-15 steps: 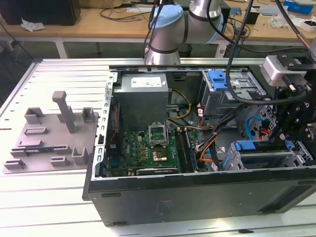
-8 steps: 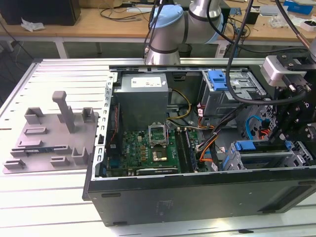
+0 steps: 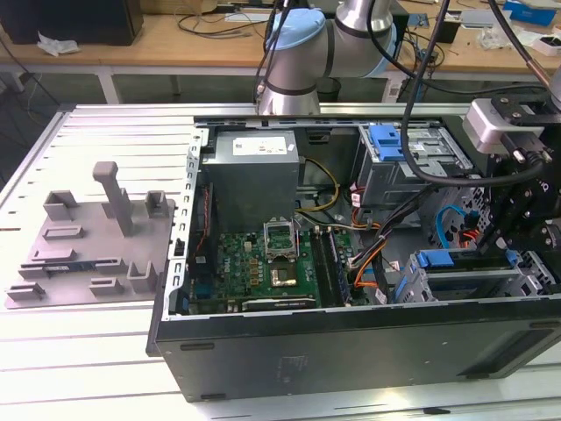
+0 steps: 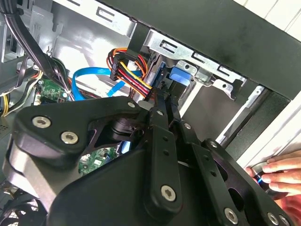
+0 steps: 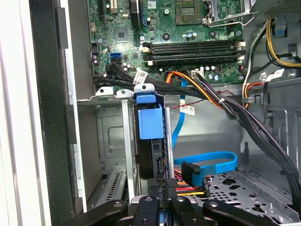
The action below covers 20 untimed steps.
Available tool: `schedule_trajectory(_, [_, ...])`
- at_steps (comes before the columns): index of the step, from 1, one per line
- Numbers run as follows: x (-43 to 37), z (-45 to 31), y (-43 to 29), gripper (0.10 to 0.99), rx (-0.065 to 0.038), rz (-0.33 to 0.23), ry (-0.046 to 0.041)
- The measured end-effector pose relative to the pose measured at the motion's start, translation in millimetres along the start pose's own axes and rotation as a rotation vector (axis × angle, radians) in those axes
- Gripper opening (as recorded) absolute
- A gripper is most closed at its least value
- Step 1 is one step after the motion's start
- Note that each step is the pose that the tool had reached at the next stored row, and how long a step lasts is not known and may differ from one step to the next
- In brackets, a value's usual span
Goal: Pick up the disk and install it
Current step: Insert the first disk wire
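Hidden: the fingertip contact was covered by the black links of the end effector [image 4: 163, 100] in both wrist views. The disk [image 5: 149, 123] was seen edge-on, so its flat faces were concealed.
Cut off: a hand [image 4: 278, 175] was clipped by the frame corner in the second wrist view, holding a dark rounded object outside the computer case [image 3: 351, 351].
End effector: narrow, its 2 fingers closed on the near end of the disk.
Disk: stood on edge in a slot of the grey drive cage [image 5: 109, 141], at the case's near corner toward the exterior view's right.
Arm pose: the arm [image 3: 302, 48] was extended over the case's far wall and bent down at the exterior view's right.
Edges: the cage wall and the black case wall were set close on 1 side of the disk.
Open room: a cable bundle [image 5: 235, 106] and a blue ribbon cable [image 5: 211, 160] were crowded on the other side. A grey fixture plate [image 3: 88, 246] was laid on the desk [image 3: 88, 368] beside the case.
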<state>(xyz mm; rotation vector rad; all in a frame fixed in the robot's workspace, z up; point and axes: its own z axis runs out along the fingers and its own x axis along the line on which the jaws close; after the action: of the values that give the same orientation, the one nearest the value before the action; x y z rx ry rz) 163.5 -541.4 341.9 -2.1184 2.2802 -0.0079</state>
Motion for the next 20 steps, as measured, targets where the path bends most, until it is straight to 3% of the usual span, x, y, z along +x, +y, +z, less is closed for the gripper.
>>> schedule_trajectory(5, [-0.1,-5.8,-0.1,0.165,0.000,0.000,0.0003])
schedule_trajectory(20, [-2.1,-7.0,0.0,0.165,0.000,0.000,0.0007])
